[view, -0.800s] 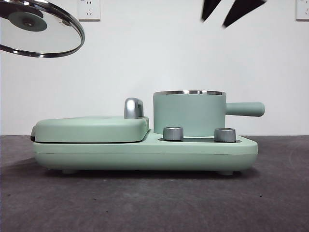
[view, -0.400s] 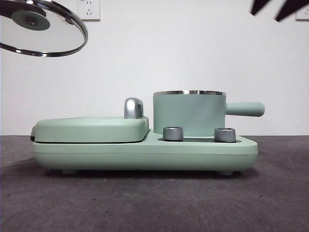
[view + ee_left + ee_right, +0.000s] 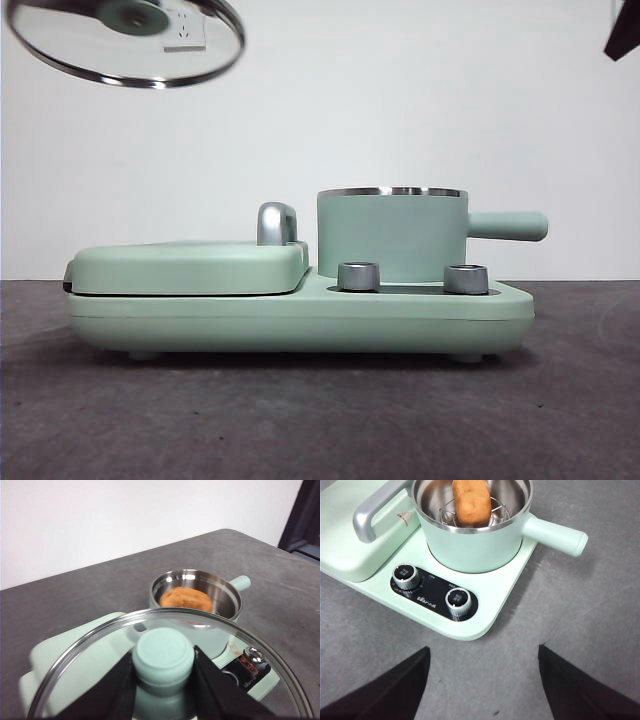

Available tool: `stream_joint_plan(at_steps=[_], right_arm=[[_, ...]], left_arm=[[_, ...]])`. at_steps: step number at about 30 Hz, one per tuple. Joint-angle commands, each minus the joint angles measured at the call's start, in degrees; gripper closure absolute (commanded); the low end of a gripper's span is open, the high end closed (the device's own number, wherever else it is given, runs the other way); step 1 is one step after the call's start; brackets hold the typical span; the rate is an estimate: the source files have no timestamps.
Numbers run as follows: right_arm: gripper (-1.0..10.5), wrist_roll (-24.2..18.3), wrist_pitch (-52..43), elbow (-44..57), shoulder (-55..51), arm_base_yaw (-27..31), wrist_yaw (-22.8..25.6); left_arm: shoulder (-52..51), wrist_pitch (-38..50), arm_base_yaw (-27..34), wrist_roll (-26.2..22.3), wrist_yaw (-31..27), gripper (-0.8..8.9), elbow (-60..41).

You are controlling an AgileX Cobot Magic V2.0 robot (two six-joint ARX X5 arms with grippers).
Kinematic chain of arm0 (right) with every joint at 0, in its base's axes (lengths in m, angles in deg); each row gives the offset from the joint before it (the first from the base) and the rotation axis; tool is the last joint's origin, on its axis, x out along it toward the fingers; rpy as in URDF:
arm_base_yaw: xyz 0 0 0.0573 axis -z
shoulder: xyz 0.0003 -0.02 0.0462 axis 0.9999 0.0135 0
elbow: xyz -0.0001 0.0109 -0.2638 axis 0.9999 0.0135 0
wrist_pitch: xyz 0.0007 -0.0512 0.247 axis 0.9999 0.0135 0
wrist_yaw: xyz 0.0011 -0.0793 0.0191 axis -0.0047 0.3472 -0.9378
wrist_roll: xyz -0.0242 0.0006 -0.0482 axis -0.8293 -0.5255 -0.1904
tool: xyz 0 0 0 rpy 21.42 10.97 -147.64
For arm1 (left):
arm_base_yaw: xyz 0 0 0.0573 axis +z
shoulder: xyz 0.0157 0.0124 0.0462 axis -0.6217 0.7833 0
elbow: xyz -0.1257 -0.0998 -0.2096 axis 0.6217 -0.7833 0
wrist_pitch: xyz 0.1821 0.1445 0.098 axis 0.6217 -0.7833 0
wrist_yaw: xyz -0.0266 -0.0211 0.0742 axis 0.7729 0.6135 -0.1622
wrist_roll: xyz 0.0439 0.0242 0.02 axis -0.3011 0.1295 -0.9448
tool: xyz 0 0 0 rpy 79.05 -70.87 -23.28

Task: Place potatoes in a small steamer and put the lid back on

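The small steamer (image 3: 392,235) stands on the right half of a green cooker base, its handle pointing right. A brown potato lies inside it on a wire rack, and the left wrist view also shows the potato in the steel-lined steamer (image 3: 235,605). My left gripper (image 3: 162,662) is shut on the mint knob of the glass lid (image 3: 220,635). The lid (image 3: 125,45) hangs tilted, high at the upper left, to the left of the pot. My right gripper (image 3: 484,650) is open and holds nothing, above the table in front of the cooker's dials.
A flat green grill cover (image 3: 190,265) with a steel handle (image 3: 277,222) takes up the cooker's left half. Two steel dials (image 3: 359,276) (image 3: 466,279) sit on the base in front of the pot. A black arm tip (image 3: 625,30) shows at the top right corner.
The lid has moved right and slightly up in the front view. The black jaws at the top have withdrawn to the right corner.
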Motion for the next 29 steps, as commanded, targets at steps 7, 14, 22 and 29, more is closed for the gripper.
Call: stream_joint_plan(at_steps=[7, 14, 22, 29], right_arm=[[6.1, 1.9, 2.6, 0.0, -2.3, -0.2, 0.9], [6.1, 1.9, 2.8, 0.0, -2.2, -0.2, 1.6], [6.1, 1.8, 3.0, 0.0, -2.2, -0.2, 3.5], [6.1, 1.8, 3.2, 0.0, -2.1, -0.2, 4.9]], left_arm=[[14.0, 14.8, -5.1, 2.0, -0.8, 8.03, 3.5], [26.1, 16.7, -8.4, 0.8, -1.9, 8.03, 12.6], [39.9, 16.8, -11.7, -3.8, -2.1, 8.03, 26.8], [49.0, 17.7, -13.2, -5.0, -2.1, 8.03, 35.6]])
